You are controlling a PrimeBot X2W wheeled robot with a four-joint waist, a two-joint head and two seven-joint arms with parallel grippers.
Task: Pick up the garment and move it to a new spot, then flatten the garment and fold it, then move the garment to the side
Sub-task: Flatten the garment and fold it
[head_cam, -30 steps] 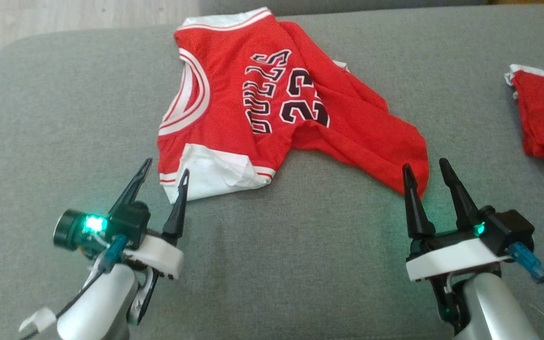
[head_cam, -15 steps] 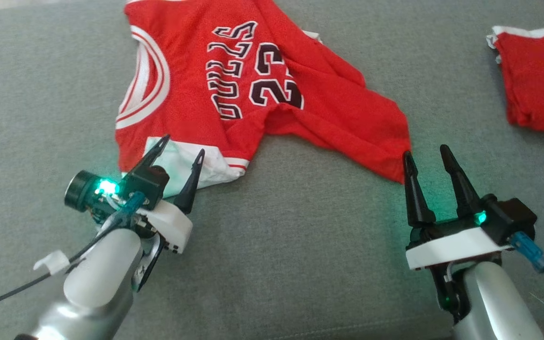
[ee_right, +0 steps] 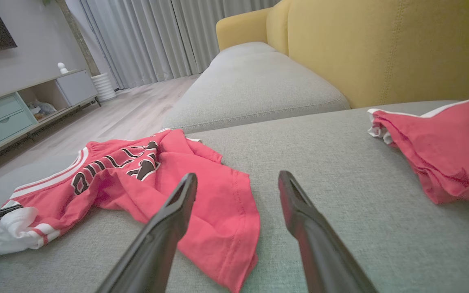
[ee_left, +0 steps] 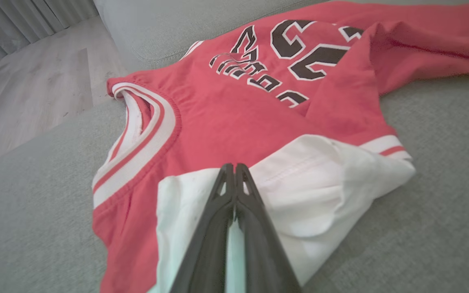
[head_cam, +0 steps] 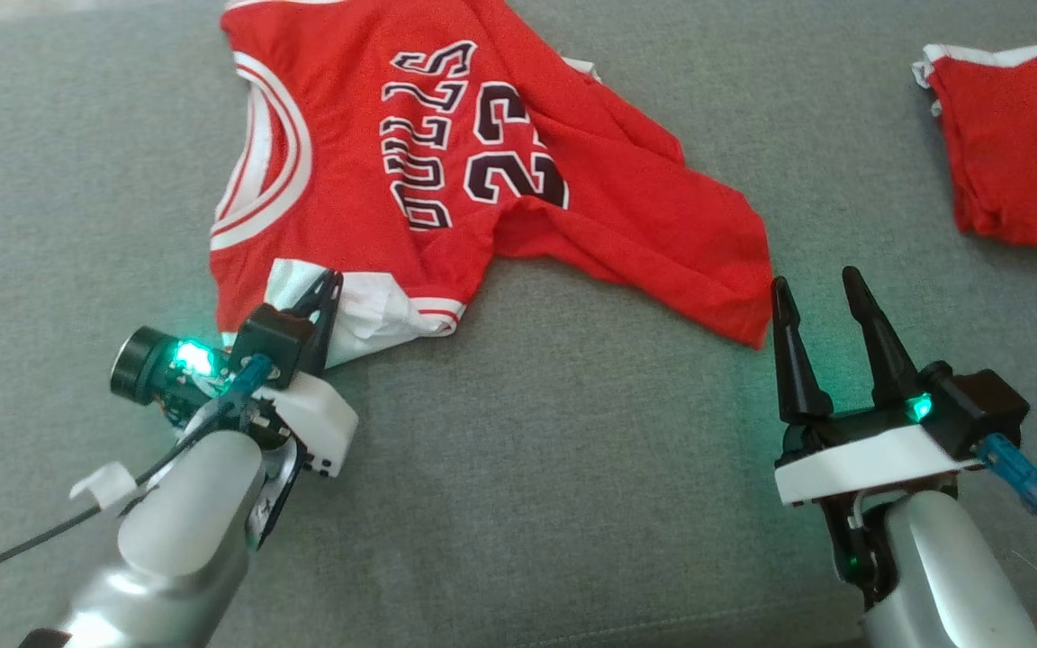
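Red white-trimmed basketball jersey [head_cam: 338, 225] crumpled on grey sofa cushion [head_cam: 572, 432]; left hand [head_cam: 328, 290] pinches white edge, likely for lift; right hand [head_cam: 816, 279] spread beside red corner, apparently awaiting own grip.

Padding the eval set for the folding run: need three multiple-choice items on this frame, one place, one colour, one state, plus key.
1. Where does the red cloth with white trim lie relative to the red basketball jersey with black numerals?
A. on top of it
B. under it
C. apart, to the robot's right

2. What colour is the jersey panel at the left gripper fingertips?
A. black
B. white
C. yellow

3. How do the grippers stand?
A. left shut on the jersey, right gripper open and empty
B. both open
C. right shut on the jersey

Key: 1 C, bare grey fabric sofa cushion separates them; 2 B, the left wrist view shows white fabric there; 3 A, left fingers meet over fabric, right fingers spread.
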